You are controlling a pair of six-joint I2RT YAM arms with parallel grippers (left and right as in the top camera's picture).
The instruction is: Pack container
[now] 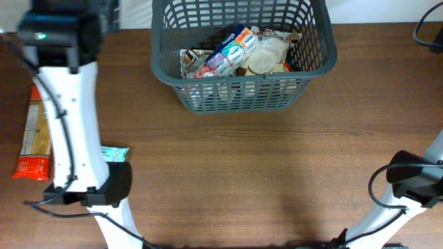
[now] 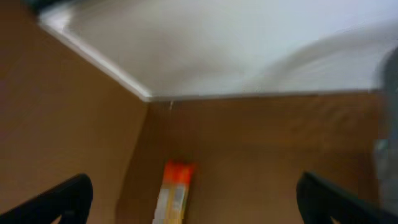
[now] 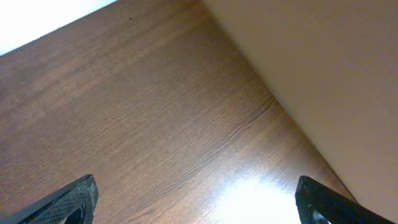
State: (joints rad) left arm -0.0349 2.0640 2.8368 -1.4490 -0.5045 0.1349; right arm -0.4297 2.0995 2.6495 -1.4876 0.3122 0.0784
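1. I am seeing the container (image 1: 242, 97) sitting at the far middle of the table (image 1: 277, 173), with food packets (image 1: 239, 52) lying inside it.
2. The left gripper (image 2: 196, 202) is hanging released, fingers spread wide, holding nothing.
3. A long orange-ended packet (image 2: 174, 193) is lying on the wood below it, well apart from the container.
4. The right gripper (image 3: 199, 202) is hovering over bare wood near the table's edge, also spread wide and empty.
5. A small teal packet (image 1: 116, 152) is lying just beside the left arm (image 1: 69, 138).
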